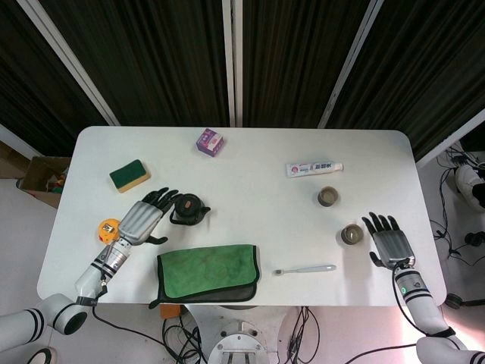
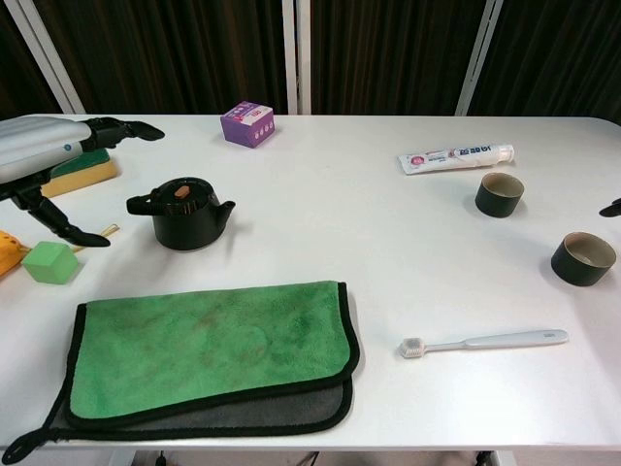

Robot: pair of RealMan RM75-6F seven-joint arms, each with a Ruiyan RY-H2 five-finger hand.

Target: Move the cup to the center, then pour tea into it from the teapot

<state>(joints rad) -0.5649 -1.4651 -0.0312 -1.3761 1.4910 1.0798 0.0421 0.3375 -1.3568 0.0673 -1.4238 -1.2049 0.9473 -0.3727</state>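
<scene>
The black teapot (image 1: pixel 189 208) (image 2: pixel 184 212) stands left of the table's middle, spout pointing right. My left hand (image 1: pixel 142 220) (image 2: pixel 49 160) hovers just to its left with fingers spread, holding nothing and apart from the pot. Two dark cups stand on the right: a far one (image 1: pixel 328 197) (image 2: pixel 499 194) and a near one (image 1: pixel 351 234) (image 2: pixel 583 258), both upright. Just right of the near cup my right hand (image 1: pixel 389 241) is spread open and does not touch it. In the chest view only a dark fingertip (image 2: pixel 611 207) of it shows at the right edge.
A green cloth (image 1: pixel 208 271) lies at the front left and a toothbrush (image 1: pixel 305 268) at the front right. A toothpaste tube (image 1: pixel 314 167), purple box (image 1: pixel 210 141) and sponge (image 1: pixel 129 175) lie further back. A green cube (image 2: pixel 49 262) sits beside my left hand.
</scene>
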